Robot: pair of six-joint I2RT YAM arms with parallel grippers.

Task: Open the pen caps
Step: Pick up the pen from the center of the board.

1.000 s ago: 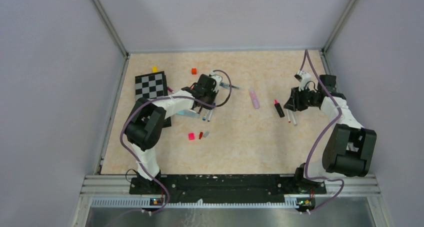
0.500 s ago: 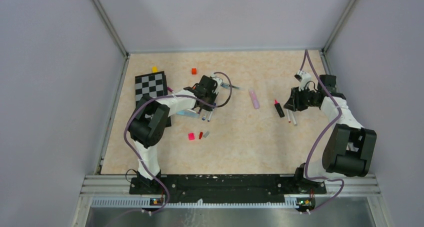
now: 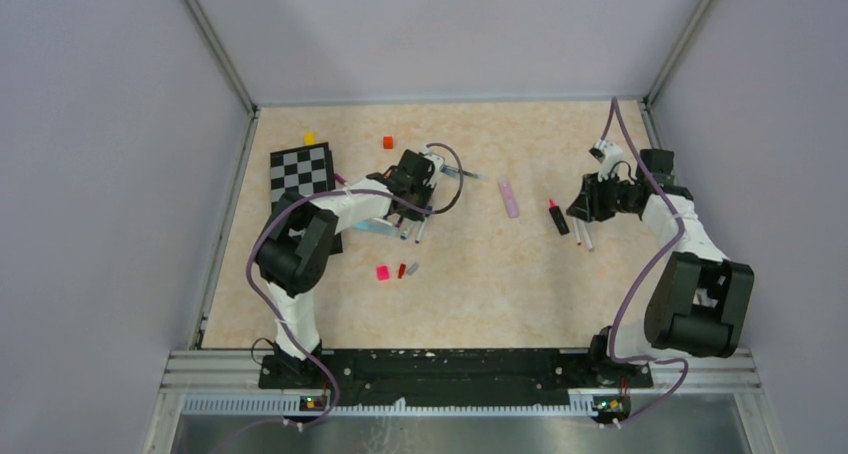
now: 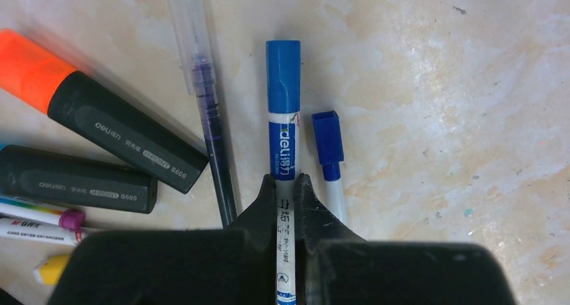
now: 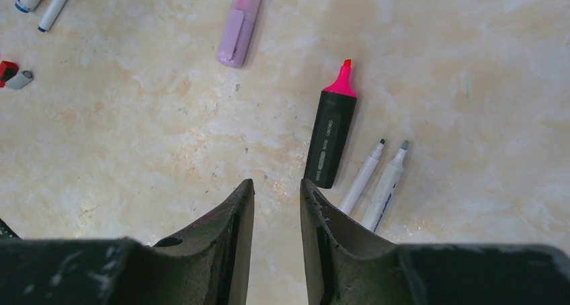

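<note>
My left gripper [image 4: 287,181] is shut on the white barrel of a marker [image 4: 284,150] that carries a blue cap [image 4: 283,66]. The marker lies on the table in a cluster of pens left of centre [image 3: 410,232]. A second blue-capped pen [image 4: 329,150] lies just to its right. A purple pen [image 4: 205,97] with a clear cap lies to its left. My right gripper [image 5: 277,184] stands open and empty over bare table. Just beyond it lie an uncapped black highlighter [image 5: 331,137] with a pink tip and two uncapped white pens [image 5: 363,177].
Two black highlighters [image 4: 121,130] lie left of the held marker, one with an orange cap. A lilac pen [image 3: 509,198] lies mid-table. A pink cube and red and grey loose caps [image 3: 398,270] sit nearer the bases. A checkerboard [image 3: 302,171], a yellow cube [image 3: 309,138] and a red cube [image 3: 388,142] are at the back left.
My left gripper has closed on the blue-capped marker's barrel. The right arm has stayed put.
</note>
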